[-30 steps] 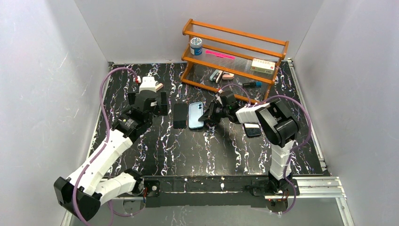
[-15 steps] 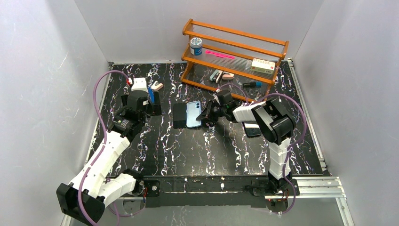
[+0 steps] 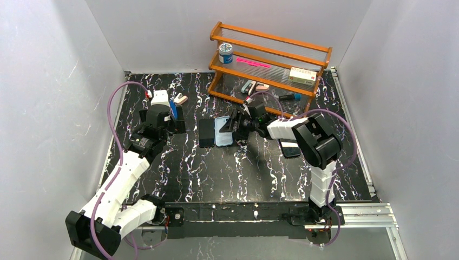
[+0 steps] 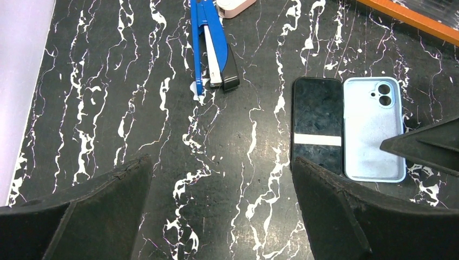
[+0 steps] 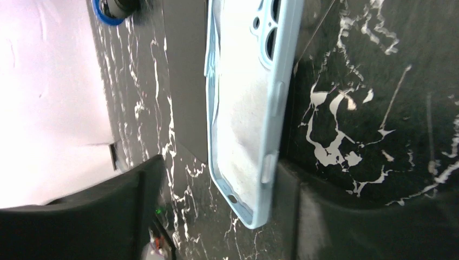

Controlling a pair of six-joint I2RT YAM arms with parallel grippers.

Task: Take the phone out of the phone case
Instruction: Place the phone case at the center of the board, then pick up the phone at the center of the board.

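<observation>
Light-blue phone case [image 5: 243, 119] between spread right gripper [image 5: 219, 165] fingers, black phone [image 4: 317, 124] beside it, ahead of spread left gripper [image 4: 221, 162] fingers

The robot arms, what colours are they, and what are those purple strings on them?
Both the left arm and the right arm have chunky white shells with black joints. The purple strings are cables, looping loosely beside each arm. Each gripper ends in two matte black, wedge-shaped fingers with rough-looking edges.
</observation>
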